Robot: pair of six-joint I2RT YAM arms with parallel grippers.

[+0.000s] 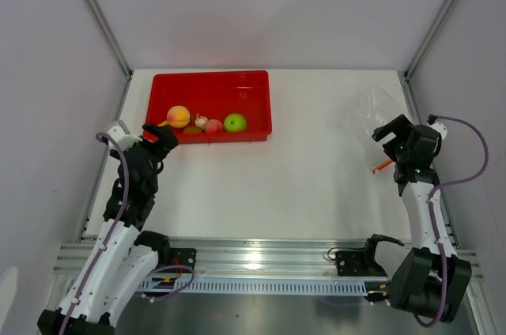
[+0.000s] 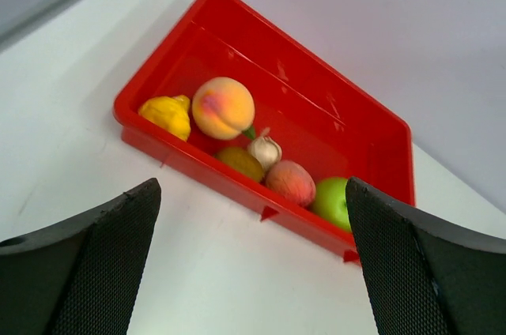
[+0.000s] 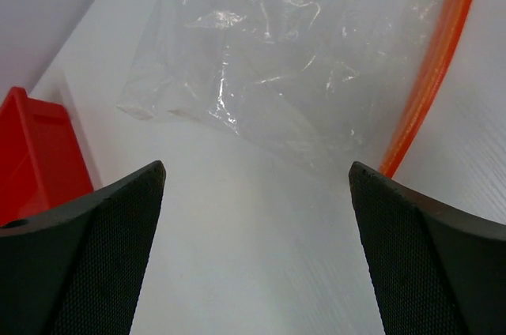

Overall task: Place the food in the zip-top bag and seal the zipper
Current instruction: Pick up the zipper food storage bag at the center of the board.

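The food lies in a red tray (image 1: 253, 86): an orange-yellow peach (image 2: 224, 107), a yellow piece (image 2: 166, 114), a small brownish piece (image 2: 241, 163), a red-pink fruit (image 2: 290, 182), a green apple (image 2: 336, 201) and a small white garlic-like piece (image 2: 265, 149). My left gripper (image 1: 160, 131) hangs open just in front of the tray's near left corner, holding nothing. At the far right the clear zip-top bag (image 3: 292, 50) lies flat, its orange-red zipper (image 3: 431, 74) along the right edge. My right gripper (image 1: 393, 127) stands open at the bag's near edge, empty.
The white table (image 1: 316, 185) is walled by grey panels on the left, back and right. An aluminium rail (image 1: 261, 256) runs along the near edge by the arm bases. A corner of the red tray (image 3: 35, 153) shows at the left of the right wrist view.
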